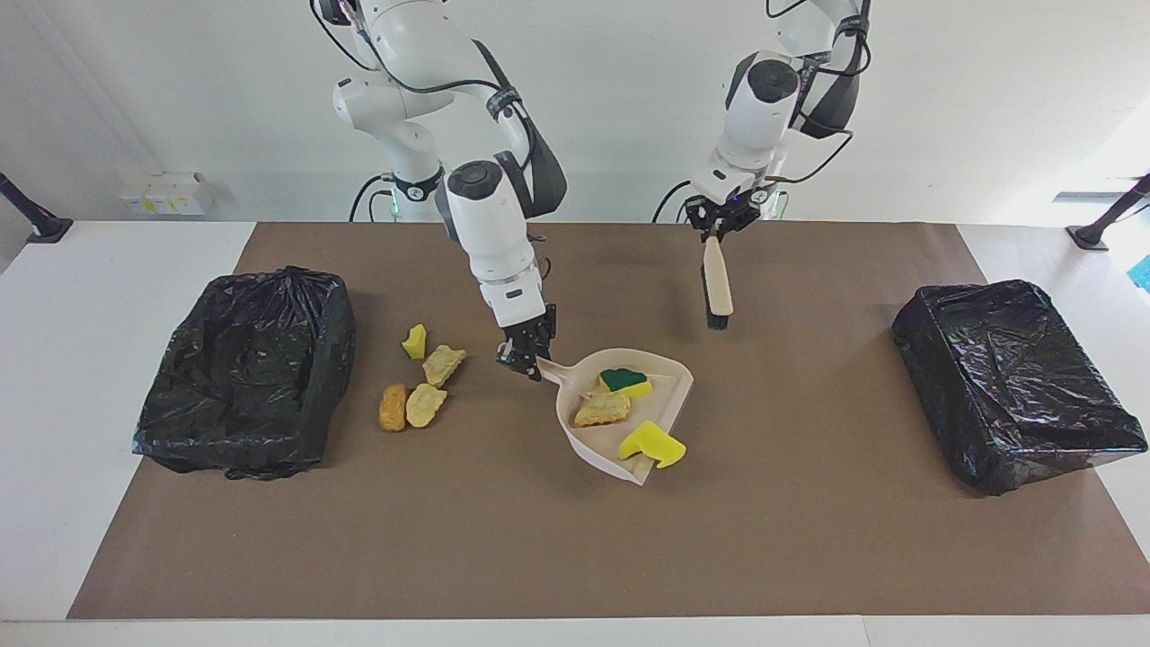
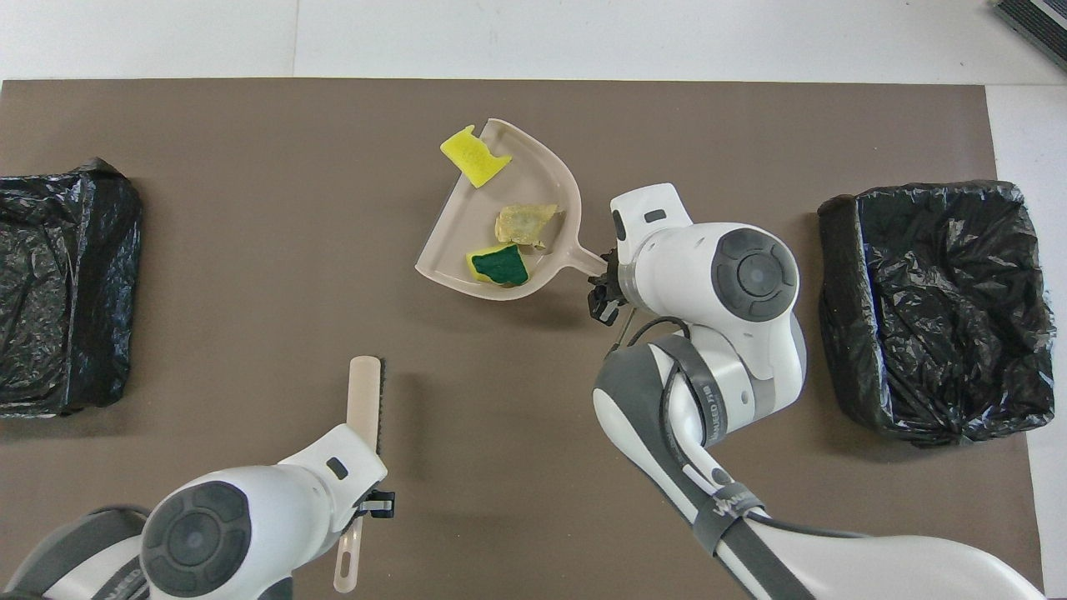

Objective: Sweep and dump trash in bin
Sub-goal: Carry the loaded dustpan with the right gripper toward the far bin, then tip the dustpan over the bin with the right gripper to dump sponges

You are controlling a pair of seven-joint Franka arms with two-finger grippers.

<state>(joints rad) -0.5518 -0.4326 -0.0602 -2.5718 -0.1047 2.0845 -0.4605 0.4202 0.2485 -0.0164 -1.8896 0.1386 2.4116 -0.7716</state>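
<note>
Fingers of my right gripper (image 1: 528,358) clench dustpan (image 1: 669,373) handle, three trash scraps (image 1: 602,409) aboard; left gripper (image 1: 716,226) grasps brush (image 1: 717,289), raised.

The white counter (image 1: 90,296) has a big brown mat (image 1: 539,539) on it. A black bin (image 1: 247,368) sits at each end of the mat. Four trash scraps (image 1: 422,377) lie near the right arm's bin.

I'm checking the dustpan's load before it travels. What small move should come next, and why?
Probably tip the dustpan back a little in the right pincer before carrying it to the bin: a yellow sponge overhangs its open lip, while two scraps sit deeper inside.
</note>
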